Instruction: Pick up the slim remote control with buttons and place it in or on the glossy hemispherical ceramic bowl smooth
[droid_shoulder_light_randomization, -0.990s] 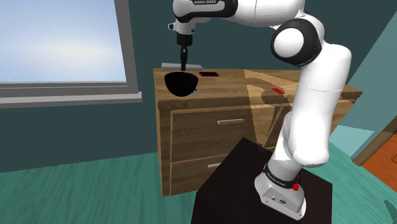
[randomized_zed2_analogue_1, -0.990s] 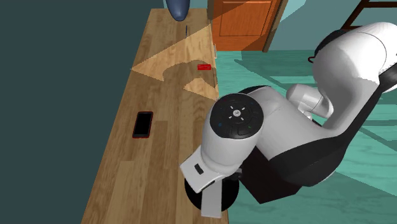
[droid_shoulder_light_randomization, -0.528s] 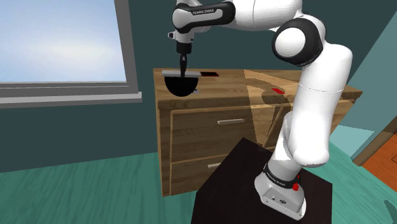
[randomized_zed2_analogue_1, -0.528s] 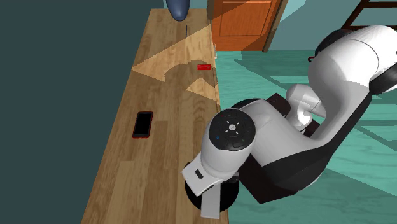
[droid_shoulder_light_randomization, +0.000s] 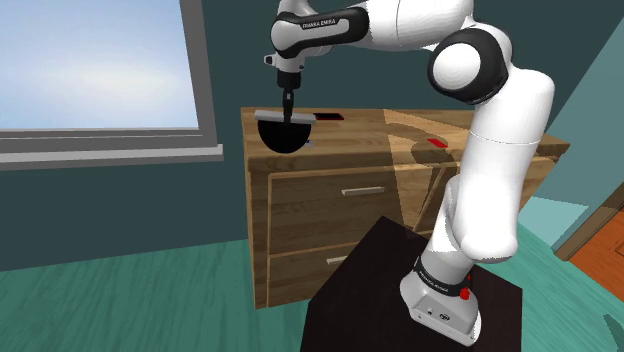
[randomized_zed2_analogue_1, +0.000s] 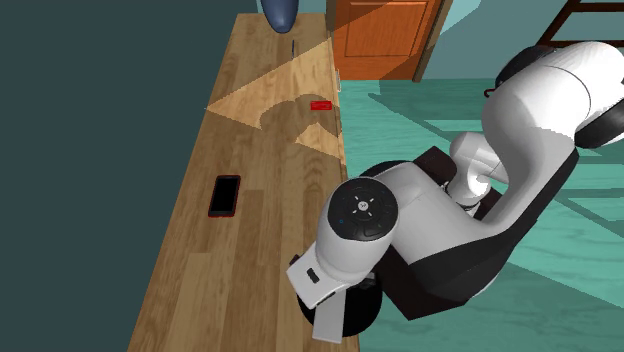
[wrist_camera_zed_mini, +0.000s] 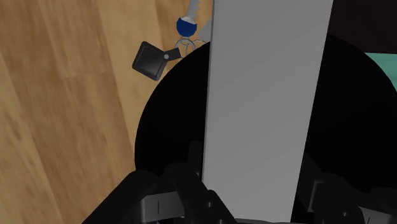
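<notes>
A long flat grey remote (droid_shoulder_light_randomization: 268, 115) lies level across the rim of a black bowl (droid_shoulder_light_randomization: 285, 136) at the near corner of the wooden dresser top (droid_shoulder_light_randomization: 355, 135). My gripper (droid_shoulder_light_randomization: 288, 108) points straight down over the bowl's middle, shut on the remote. In the wrist view the grey remote (wrist_camera_zed_mini: 267, 95) runs between my fingers (wrist_camera_zed_mini: 191, 159) over the black bowl (wrist_camera_zed_mini: 168, 133). In the second exterior view the arm covers most of the bowl (randomized_zed2_analogue_1: 362, 310), and one end of the remote (randomized_zed2_analogue_1: 328, 322) sticks out below it.
A dark phone with a red edge (randomized_zed2_analogue_1: 224, 195) lies mid-dresser, and a small red object (randomized_zed2_analogue_1: 321, 104) lies further along. A key ring with a black fob (wrist_camera_zed_mini: 151, 60) rests beside the bowl. A blue object (randomized_zed2_analogue_1: 280, 12) stands at the far end. The dresser edge is close to the bowl.
Over the last second my gripper came down with the remote from above the bowl to rim height. In the last half second it has hardly moved.
</notes>
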